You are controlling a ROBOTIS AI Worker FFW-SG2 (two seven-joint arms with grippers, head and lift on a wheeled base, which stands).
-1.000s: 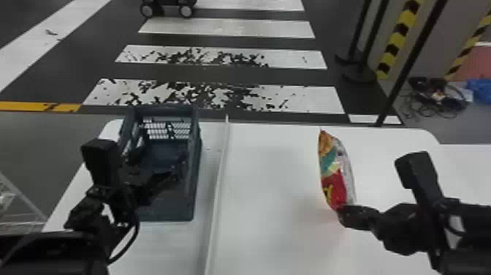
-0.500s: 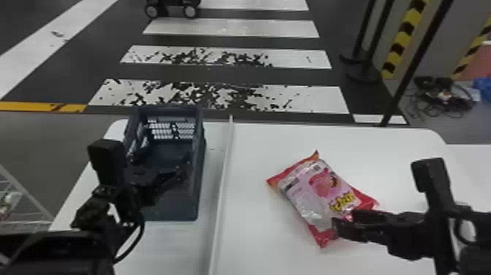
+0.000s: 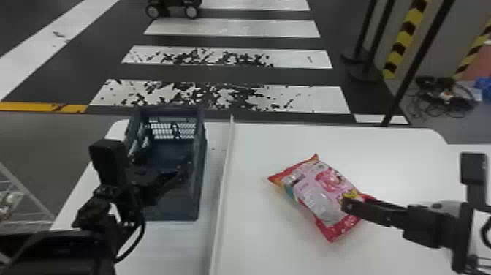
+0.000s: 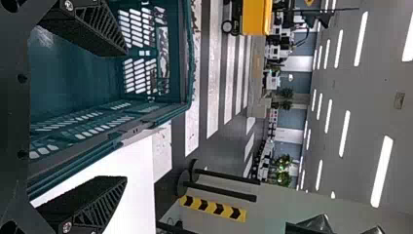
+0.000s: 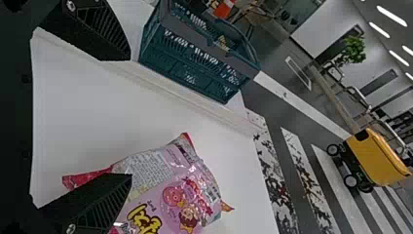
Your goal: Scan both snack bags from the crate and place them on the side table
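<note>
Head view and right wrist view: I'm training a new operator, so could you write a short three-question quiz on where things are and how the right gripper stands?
1. True or false: the snack bag lies inside the crate.

2. Multiple choice: how does the right gripper stand?
A) Shut on the snack bag
B) Open, its two fingers well apart
C) Shut, its fingers touching each other

3. Put in order, from the robot's left to its right, as the head view shows them: snack bag, raised white strip, crate.

Key: 1. False; 2. B; 3. Crate, raised white strip, snack bag.
</note>
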